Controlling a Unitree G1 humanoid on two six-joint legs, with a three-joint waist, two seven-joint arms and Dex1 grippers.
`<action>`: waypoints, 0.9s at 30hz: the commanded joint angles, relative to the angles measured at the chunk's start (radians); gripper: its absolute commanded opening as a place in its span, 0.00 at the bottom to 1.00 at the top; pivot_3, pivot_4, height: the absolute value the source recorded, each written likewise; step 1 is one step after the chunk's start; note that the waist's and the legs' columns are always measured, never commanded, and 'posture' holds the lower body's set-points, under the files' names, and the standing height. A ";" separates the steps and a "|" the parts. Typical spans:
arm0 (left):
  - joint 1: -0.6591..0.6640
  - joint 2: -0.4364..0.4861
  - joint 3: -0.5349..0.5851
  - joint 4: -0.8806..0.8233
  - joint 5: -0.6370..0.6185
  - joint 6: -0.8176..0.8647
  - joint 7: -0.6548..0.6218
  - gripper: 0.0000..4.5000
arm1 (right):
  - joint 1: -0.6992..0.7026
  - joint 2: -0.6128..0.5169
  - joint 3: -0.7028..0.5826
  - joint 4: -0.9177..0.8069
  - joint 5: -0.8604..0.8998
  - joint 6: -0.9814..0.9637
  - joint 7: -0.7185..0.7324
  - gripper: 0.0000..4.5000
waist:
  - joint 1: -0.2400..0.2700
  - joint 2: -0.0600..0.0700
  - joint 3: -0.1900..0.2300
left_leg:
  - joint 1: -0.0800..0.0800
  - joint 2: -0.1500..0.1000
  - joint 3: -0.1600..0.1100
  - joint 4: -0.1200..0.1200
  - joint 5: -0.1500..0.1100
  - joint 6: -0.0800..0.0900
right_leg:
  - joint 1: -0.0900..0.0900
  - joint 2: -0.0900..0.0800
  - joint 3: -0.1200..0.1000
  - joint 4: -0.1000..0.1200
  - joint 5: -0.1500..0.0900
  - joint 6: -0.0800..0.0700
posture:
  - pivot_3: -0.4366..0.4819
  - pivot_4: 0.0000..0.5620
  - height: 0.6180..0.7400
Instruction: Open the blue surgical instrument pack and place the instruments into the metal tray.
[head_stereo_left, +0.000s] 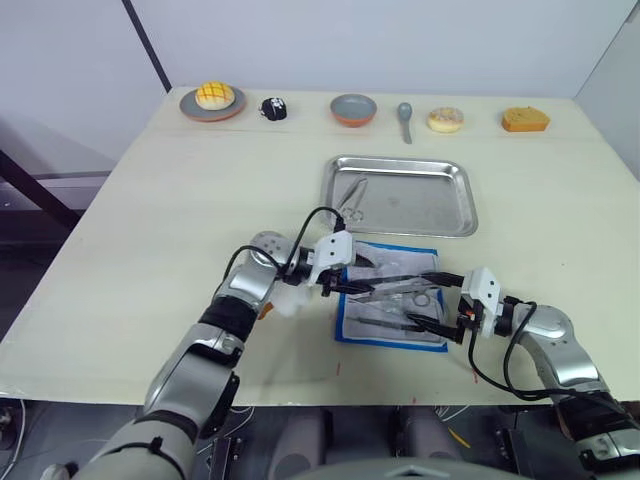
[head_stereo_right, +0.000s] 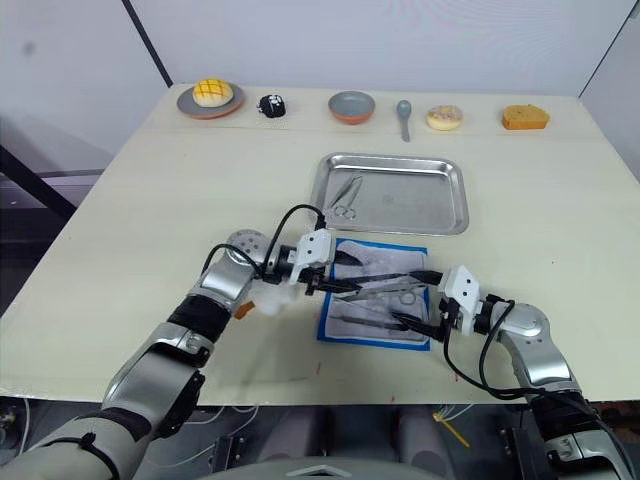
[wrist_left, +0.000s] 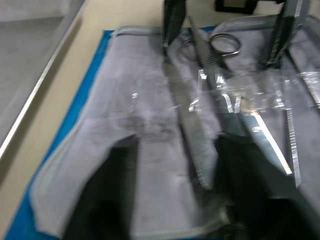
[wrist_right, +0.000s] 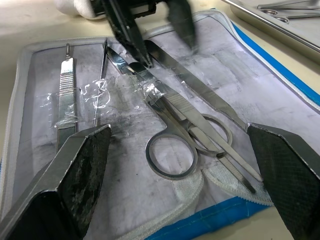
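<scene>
Instruments (wrist_right: 185, 125) lie lengthwise between my grippers on the opened pack (head_stereo_left: 392, 296); left gripper (head_stereo_left: 340, 281) nearer, half closed, right spread wide, holding nothing.

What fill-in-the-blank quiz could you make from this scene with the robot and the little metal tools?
1. The opened blue surgical instrument pack lies just in front of the metal ____.
2. One instrument, a pair of ____, already lies in the metal tray.
3. The right gripper is ____ over the pack.

Missing words: tray; scissors; open
</scene>
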 joint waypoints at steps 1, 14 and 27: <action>0.011 0.006 -0.014 0.009 0.021 0.020 0.000 0.08 | 0.056 0.001 0.050 0.080 -0.057 0.040 0.004 1.00 | 0.000 0.001 -0.001 | 0.000 0.000 0.000 0.000 0.000 0.000 | 0.000 0.000 0.000 0.000 0.000 0.000 | 0.48 0.27 1.00; -0.030 0.015 -0.012 -0.070 0.021 0.082 -0.021 0.01 | 0.060 0.000 0.051 0.080 -0.056 0.044 0.004 1.00 | 0.000 0.001 -0.002 | 0.000 0.000 0.000 0.000 0.000 0.000 | 0.000 0.000 0.000 0.000 0.000 0.000 | 0.48 0.27 1.00; -0.045 0.048 -0.050 -0.305 0.061 0.340 -0.009 0.01 | 0.059 0.000 0.058 0.082 -0.061 0.043 0.008 1.00 | 0.000 0.001 -0.002 | 0.000 0.000 0.000 0.000 0.000 0.000 | 0.000 0.000 0.000 0.000 0.000 0.000 | 0.48 0.27 1.00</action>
